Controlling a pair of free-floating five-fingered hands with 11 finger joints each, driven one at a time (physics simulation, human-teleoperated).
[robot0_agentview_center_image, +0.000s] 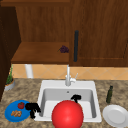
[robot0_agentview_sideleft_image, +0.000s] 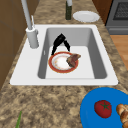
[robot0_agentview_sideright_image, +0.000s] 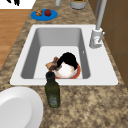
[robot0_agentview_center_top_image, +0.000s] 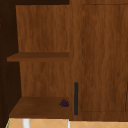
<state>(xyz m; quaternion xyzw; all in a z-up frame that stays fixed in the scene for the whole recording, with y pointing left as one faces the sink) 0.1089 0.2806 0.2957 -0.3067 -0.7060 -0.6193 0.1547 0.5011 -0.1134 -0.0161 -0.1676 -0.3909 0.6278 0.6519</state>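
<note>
A red-rimmed plate (robot0_agentview_sideleft_image: 60, 63) lies flat in the sink basin (robot0_agentview_sideleft_image: 87, 40) with a brown piece of meat (robot0_agentview_sideleft_image: 73, 59) on its edge. In the front view a large red ball hides most of the plate. My right hand (robot0_agentview_sideleft_image: 60, 42) hangs over the plate's far side, fingers and thumb spread downward and reaching its rim. The same hand arches over the plate (robot0_agentview_sideright_image: 75, 73) in the right side view (robot0_agentview_sideright_image: 67, 60), and peeks out behind the ball in the front view (robot0_agentview_center_image: 75, 97). My left hand (robot0_agentview_center_image: 32, 108) hovers by the sink's left rim, fingers relaxed, holding nothing.
A blue plate (robot0_agentview_center_image: 10, 111) with a tomato (robot0_agentview_center_image: 21, 105) and bread (robot0_agentview_center_image: 16, 113) sits left of the sink. A green bottle (robot0_agentview_center_image: 109, 94) and a white plate (robot0_agentview_center_image: 115, 115) stand to the right. The faucet (robot0_agentview_center_image: 68, 77) rises behind the basin. Grapes (robot0_agentview_center_top_image: 64, 103) lie on the open shelf.
</note>
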